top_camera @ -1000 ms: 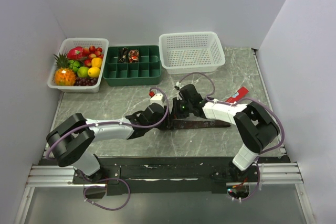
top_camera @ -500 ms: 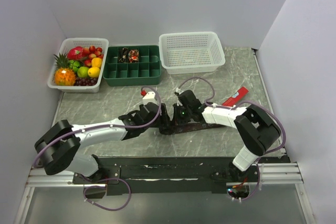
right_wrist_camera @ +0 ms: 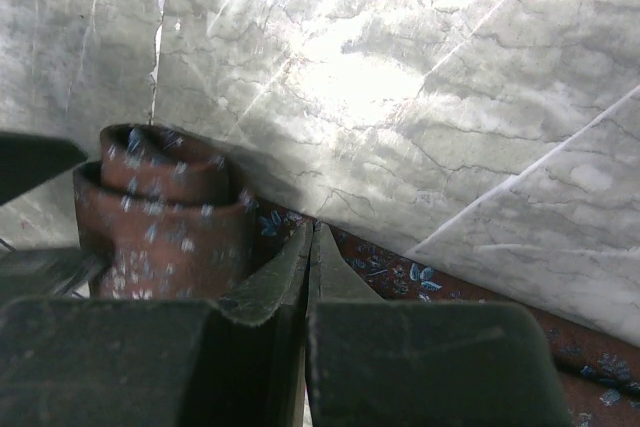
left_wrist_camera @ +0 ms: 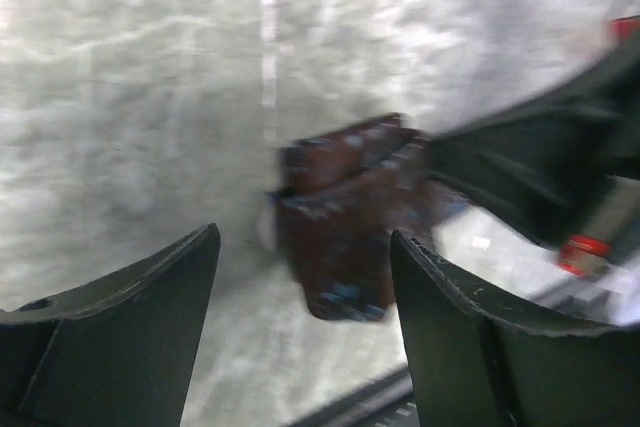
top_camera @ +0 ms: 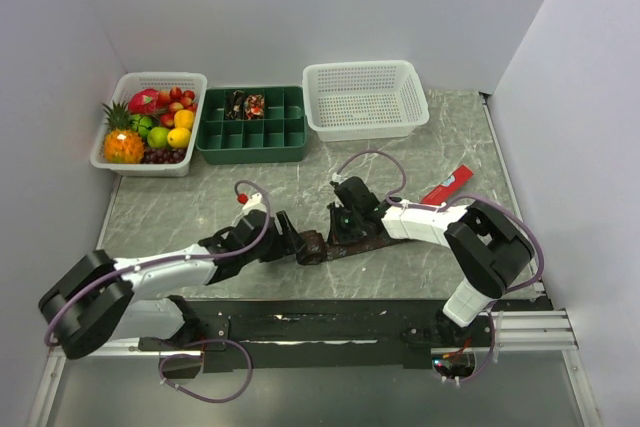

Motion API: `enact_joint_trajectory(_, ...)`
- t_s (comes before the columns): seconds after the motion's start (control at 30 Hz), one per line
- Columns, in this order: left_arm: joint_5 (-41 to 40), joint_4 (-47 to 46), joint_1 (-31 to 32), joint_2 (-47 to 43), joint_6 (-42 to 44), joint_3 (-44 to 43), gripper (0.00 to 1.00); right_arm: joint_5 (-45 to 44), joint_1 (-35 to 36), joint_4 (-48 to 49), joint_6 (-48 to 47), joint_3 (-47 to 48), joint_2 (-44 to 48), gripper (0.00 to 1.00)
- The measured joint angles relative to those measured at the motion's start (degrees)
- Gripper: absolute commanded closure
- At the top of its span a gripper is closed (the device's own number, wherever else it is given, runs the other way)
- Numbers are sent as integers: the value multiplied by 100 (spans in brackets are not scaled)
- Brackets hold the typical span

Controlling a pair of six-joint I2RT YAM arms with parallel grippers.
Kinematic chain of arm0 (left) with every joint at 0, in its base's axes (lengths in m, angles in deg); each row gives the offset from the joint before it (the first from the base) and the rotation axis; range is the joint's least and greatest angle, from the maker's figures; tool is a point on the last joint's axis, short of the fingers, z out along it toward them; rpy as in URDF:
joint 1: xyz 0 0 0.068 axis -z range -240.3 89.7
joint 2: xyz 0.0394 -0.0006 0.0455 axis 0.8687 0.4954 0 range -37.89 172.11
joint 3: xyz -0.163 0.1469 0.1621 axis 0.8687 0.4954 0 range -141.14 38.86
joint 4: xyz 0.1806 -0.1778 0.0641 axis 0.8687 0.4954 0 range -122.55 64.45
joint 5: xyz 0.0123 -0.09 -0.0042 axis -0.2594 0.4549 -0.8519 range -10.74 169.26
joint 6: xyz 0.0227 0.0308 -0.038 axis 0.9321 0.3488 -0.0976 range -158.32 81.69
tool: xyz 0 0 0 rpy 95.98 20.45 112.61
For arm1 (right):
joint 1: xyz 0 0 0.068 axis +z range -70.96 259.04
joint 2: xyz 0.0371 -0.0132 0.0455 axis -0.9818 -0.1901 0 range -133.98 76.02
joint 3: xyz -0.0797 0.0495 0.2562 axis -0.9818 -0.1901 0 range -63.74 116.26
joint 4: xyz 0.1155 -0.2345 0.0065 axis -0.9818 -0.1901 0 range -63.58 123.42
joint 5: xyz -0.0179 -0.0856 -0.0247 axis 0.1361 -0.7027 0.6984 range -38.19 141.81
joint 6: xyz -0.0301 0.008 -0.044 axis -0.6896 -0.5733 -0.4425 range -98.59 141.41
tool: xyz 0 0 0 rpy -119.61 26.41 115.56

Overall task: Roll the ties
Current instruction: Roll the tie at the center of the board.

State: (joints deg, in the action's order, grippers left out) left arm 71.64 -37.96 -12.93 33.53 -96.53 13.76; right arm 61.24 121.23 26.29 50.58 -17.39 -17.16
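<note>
A dark brown patterned tie [top_camera: 375, 238] lies across the marble table [top_camera: 200, 202], its left end wound into a loose roll [top_camera: 313, 246]. My left gripper [top_camera: 291, 238] stands open just left of the roll. In the left wrist view the roll [left_wrist_camera: 345, 217] lies a little beyond the open left gripper [left_wrist_camera: 303, 239], not between its fingers. My right gripper [top_camera: 340, 234] is shut, its tips down on the flat tie right beside the roll. In the right wrist view the shut right gripper [right_wrist_camera: 309, 239] rests on the flat tie [right_wrist_camera: 470, 307], with the roll [right_wrist_camera: 160, 209] to its left.
A green divided tray [top_camera: 252, 127] at the back holds rolled ties [top_camera: 246, 105] in its top cells. A fruit basket [top_camera: 150, 124] stands left of it and a white mesh basket [top_camera: 365, 97] to the right. A red flat bar [top_camera: 450, 183] lies behind the right arm.
My left gripper has opened, let go of the tie's rolled end and drawn back left. The right gripper has moved slightly toward the front of the table, still shut.
</note>
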Motion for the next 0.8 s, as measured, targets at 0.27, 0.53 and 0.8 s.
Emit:
enact_joint_trajectory(0.27,407,-658,0,-402,-455,363,28,-94,59,-7,76,2,7,100)
enact_joint_trajectory(0.53,490,-892,227,-122,-704,584,31,-160,79,-162,98,4,304,100)
enact_joint_trajectory(0.8,205,-911,651,297,-745,330,32,-96,94,-184,96,52,1128,100)
